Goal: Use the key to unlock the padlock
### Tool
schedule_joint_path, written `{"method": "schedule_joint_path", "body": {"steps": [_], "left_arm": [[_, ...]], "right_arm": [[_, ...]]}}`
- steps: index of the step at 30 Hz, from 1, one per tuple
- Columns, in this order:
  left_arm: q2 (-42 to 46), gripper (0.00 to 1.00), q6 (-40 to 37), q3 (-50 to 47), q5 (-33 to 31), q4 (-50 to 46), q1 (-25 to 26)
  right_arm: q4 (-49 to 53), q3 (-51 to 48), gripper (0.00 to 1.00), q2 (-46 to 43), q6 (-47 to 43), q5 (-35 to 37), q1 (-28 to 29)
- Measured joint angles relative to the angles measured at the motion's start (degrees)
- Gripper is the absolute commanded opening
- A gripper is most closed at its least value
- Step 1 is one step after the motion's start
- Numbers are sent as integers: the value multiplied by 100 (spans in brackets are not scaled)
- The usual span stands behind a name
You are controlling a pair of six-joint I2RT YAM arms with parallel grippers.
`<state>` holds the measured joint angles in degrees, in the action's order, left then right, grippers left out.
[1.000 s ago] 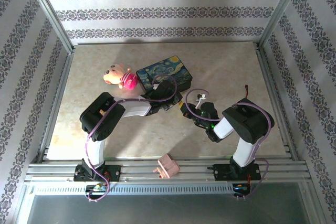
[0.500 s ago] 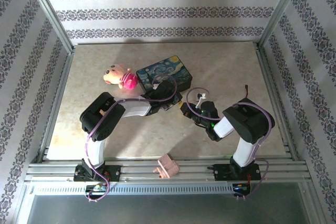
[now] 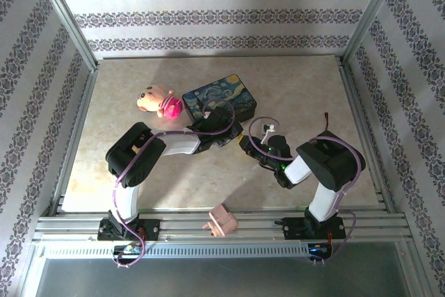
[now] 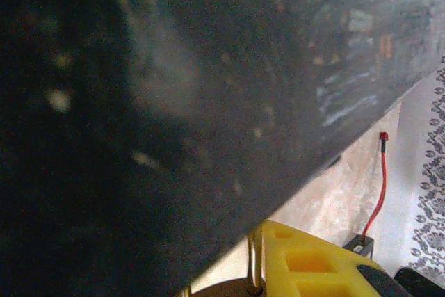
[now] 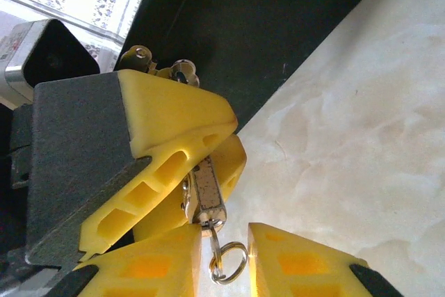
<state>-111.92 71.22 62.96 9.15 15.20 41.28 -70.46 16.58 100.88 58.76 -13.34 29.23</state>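
In the right wrist view the small brass padlock [image 5: 207, 187] is pinched between the yellow fingers [image 5: 174, 144] of my left gripper [image 3: 234, 134], which is shut on it. The key [image 5: 213, 223] sticks out of the padlock's underside as a thin sliver, and a wire ring [image 5: 228, 262] hangs from it. My right gripper [image 5: 226, 259] stands open just below, a finger on either side of the ring and neither pressing it. In the left wrist view the thin shackle [image 4: 256, 259] rises beside one yellow finger [image 4: 313, 262].
The painted box [image 3: 219, 99] lies just behind both grippers; its dark side [image 4: 174, 102] is very close to the left wrist. Its brass latch [image 5: 158, 66] shows above the left fingers. A pink plush toy [image 3: 158, 100] lies to the left of the box. A small pinkish block [image 3: 224, 220] rests on the near rail.
My right gripper has opened and let go of the key, which stays in the padlock. Its wrist has drawn back slightly to the right. The left arm has held still.
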Motion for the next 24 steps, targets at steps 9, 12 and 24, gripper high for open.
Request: {"method": "schedule_joint_path", "body": {"steps": [9,12,24], "left_arm": [[2,24,-22,-42,127,114,63],[2,24,-22,-59,131,153,66],[2,24,-24,-85,136,210,66]], "right_arm": [[-273,-245,28,-284,0,107,-63],[-267,-352,27,-426,-7,153,-63],[-188,-684,20,-748,-22,282,-59]]}}
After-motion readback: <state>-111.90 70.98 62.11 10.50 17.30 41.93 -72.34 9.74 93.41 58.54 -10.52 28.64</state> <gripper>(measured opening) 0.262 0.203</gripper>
